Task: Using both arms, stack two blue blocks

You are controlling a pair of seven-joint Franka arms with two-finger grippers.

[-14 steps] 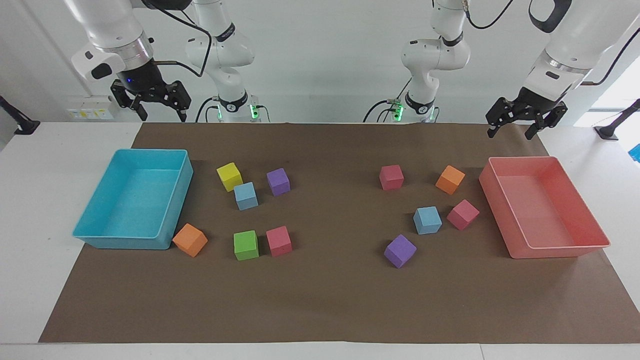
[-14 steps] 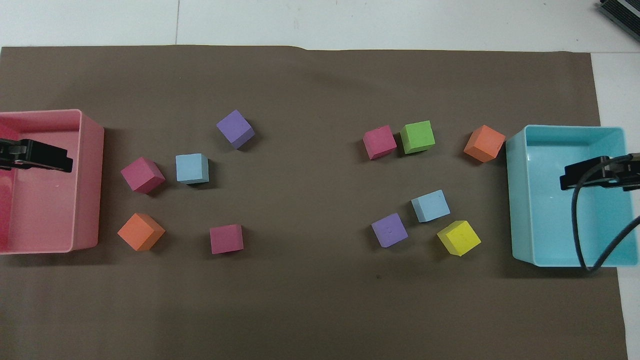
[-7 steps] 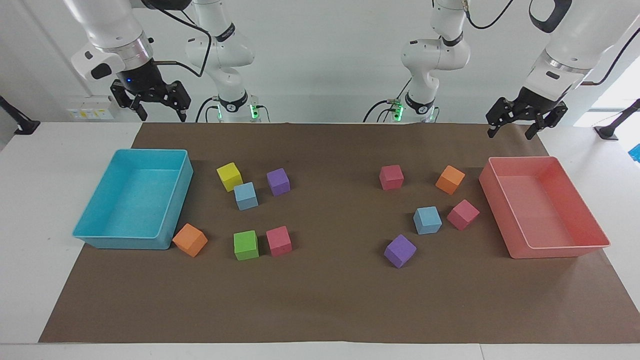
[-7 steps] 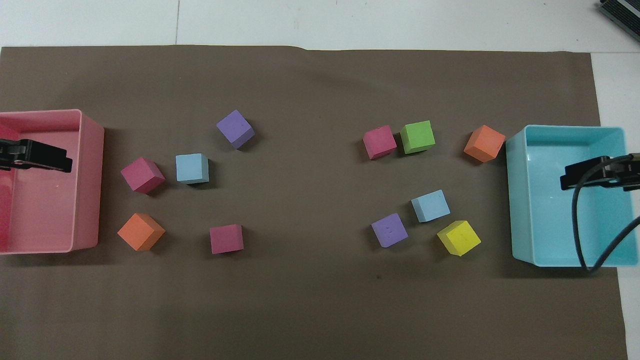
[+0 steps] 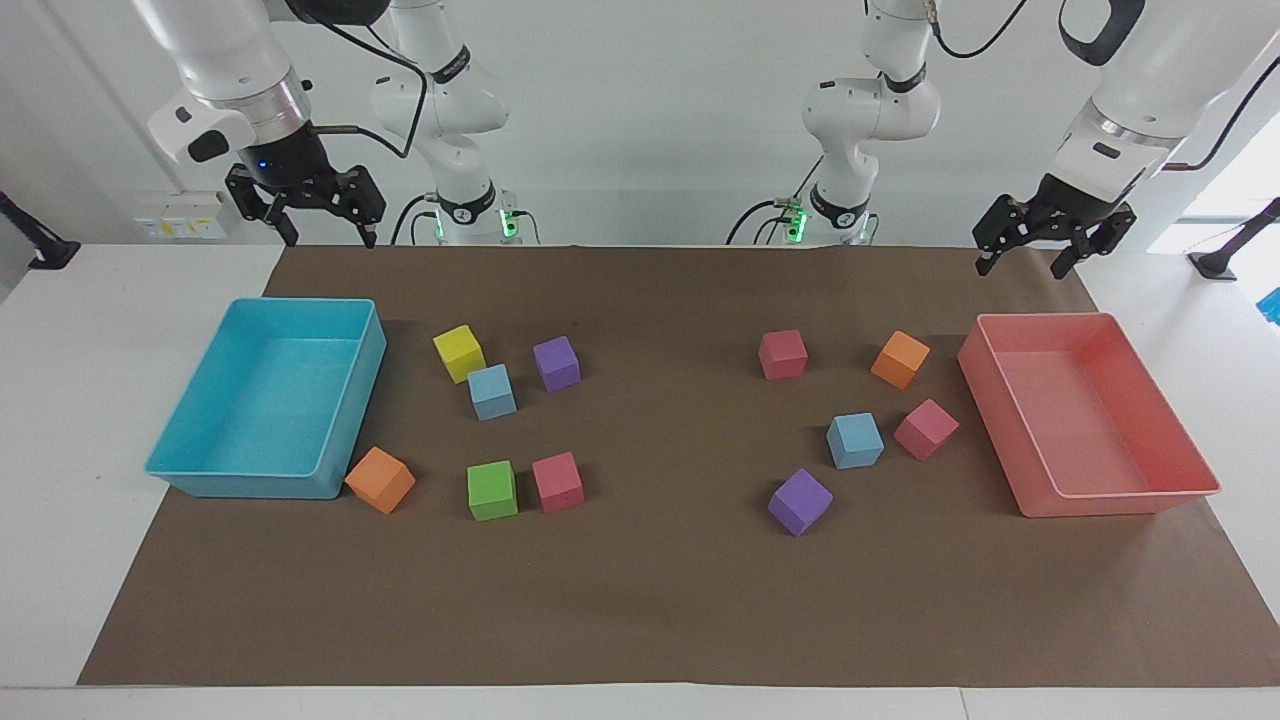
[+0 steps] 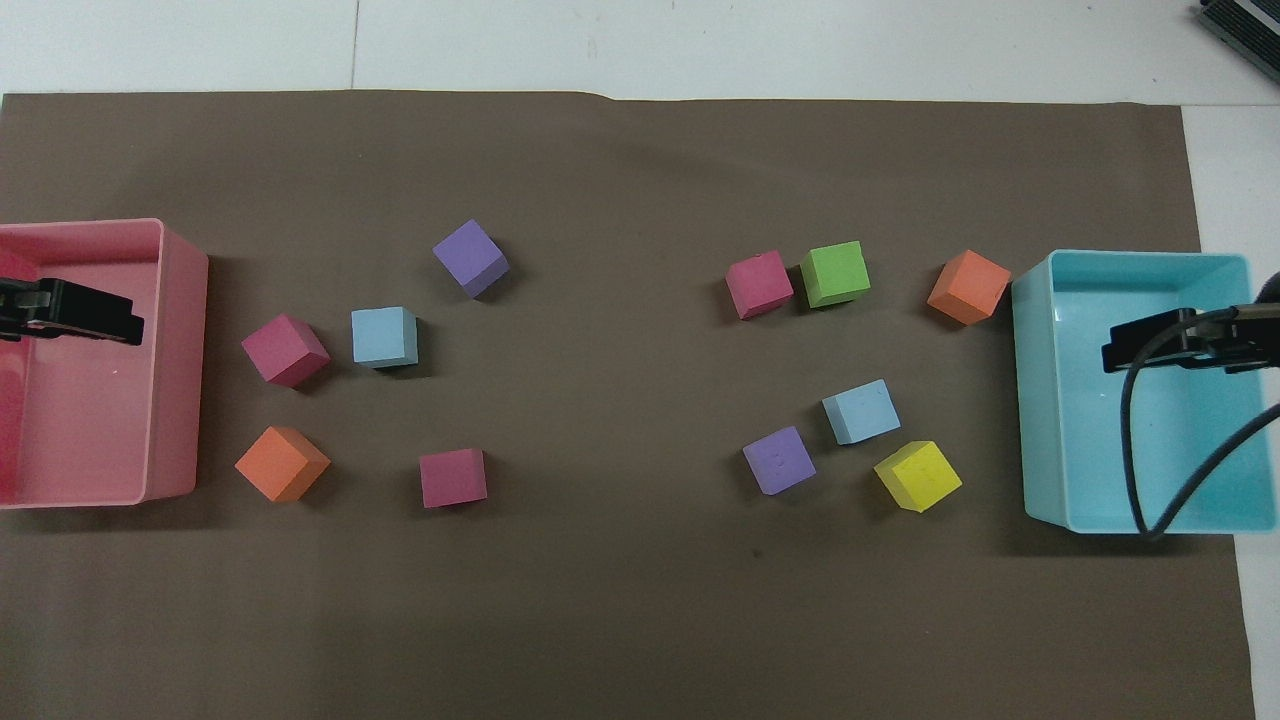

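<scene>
Facing view: both arms raised at the robots' end of the surface, nothing held.
Right gripper (image 5: 316, 214): jaws wide, empty — over the brown mat's (image 5: 650, 600) edge nearest the robots, by the cyan tray (image 5: 352, 395). It has shifted slightly toward the table centre over the last second; overhead it reads as sitting over the tray.
Left gripper (image 5: 1023, 248): jaws wide, empty, over the mat edge by the pink tray (image 5: 1105, 503). No visible shift — waiting.
Blue block, right arm's end (image 5: 492, 391): on the mat, just beside the yellow cube (image 5: 459, 353) and near the purple cube (image 5: 556, 363); untouched.
Blue block, left arm's end (image 5: 855, 440): on the mat, just beside a pink cube (image 5: 926, 429), a second purple cube (image 5: 800, 502) farther from the robots; untouched.
Change: only the right arm has moved, a small drift. No cube has moved.
Meaning: likely the start of the right arm's approach to its blue block; stacking not begun, blocks well apart.
Overhead adds: gaps around each blue block — the one at the right arm's end (image 6: 860, 411) stands clear of yellow with a narrow gap.
Overhead lacks: height. Both grippers seem to lie inside the trays; the facing view shows them well above.
Facing adds: jaw opening and the arm each gripper belongs to.
</scene>
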